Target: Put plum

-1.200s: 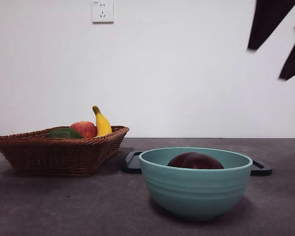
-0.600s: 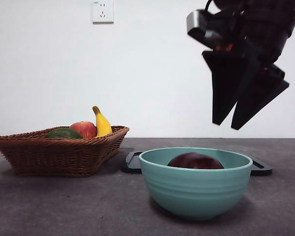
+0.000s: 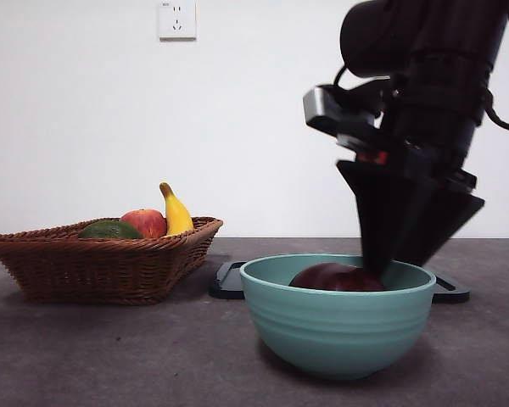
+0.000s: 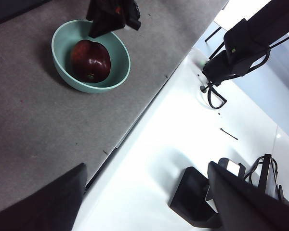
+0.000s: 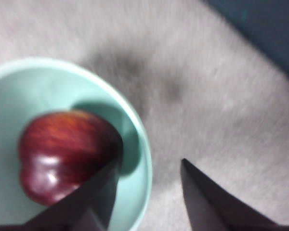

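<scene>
Bowl (image 3: 338,326) wall hides lower plum (image 3: 336,277); right wrist view blurred, seemingly.

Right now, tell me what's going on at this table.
The right end effector is down at the bowl, jaws open, with one jaw over the plum lying inside and the other outside the rim. It has not gripped the plum. The left arm waits off to the side. A basket of other fruit stands nearby.

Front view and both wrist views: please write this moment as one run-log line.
plum: inside teal bowl | right gripper: open, over bowl rim | left gripper: open, away, idle | wicker basket: untouched
</scene>
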Available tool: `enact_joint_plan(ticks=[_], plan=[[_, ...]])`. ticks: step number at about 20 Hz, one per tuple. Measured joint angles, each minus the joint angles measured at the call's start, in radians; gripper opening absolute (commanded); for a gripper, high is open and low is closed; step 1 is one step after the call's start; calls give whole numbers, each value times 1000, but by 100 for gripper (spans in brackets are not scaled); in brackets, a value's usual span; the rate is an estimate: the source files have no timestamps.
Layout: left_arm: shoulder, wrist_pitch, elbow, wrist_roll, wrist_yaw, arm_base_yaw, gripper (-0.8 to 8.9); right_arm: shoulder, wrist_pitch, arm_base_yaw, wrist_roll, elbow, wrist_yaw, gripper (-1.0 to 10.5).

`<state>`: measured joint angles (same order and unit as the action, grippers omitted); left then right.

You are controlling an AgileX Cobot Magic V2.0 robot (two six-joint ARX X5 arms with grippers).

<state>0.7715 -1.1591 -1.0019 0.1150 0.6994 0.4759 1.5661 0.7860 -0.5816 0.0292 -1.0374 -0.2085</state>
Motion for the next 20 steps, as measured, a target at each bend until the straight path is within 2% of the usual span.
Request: enact_joint_plan(ticks=[3,7,15,20], plan=[[0,14,0,0,0,0,402,0,-21,0,0,19,0,132],[0,23,0,0,0,0,402,0,-27,-2,0,29,0,11],[0,23,0,0,0,0,402,-1,-5,-4,-12,15,-1,11],[0,24,0,0,0,0,402,-8,52,8,-22,-100,0,11]])
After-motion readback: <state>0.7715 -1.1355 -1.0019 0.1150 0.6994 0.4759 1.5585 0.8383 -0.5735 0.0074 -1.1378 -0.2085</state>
